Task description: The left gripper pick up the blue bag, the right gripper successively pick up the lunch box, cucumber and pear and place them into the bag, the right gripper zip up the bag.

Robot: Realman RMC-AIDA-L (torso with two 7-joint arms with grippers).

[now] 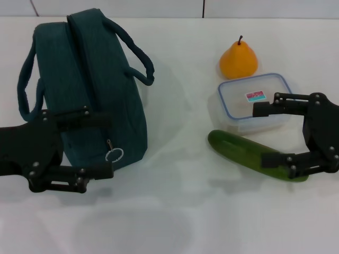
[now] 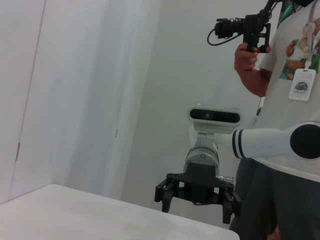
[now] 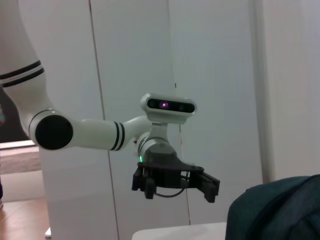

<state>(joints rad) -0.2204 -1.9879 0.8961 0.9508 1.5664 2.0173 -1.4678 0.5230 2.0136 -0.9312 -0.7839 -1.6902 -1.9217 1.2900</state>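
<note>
The blue bag [image 1: 90,90] lies on the white table at the left, handles toward the back, its zip pull ring [image 1: 114,154] at the near end; a corner of the bag [image 3: 275,210] also shows in the right wrist view. My left gripper [image 1: 109,145] is open, its fingers in the air above the bag's near end. At the right stand the orange pear [image 1: 238,61], the clear lunch box [image 1: 249,103] with a blue rim, and the green cucumber [image 1: 238,148] in front of it. My right gripper [image 1: 260,135] is open, in the air above the lunch box's near side and the cucumber.
The white table [image 1: 175,211] reaches back to a white wall. In the left wrist view a person [image 2: 285,65] holding a camera stands behind my right gripper [image 2: 196,205]. The right wrist view shows my left gripper [image 3: 177,192] farther off.
</note>
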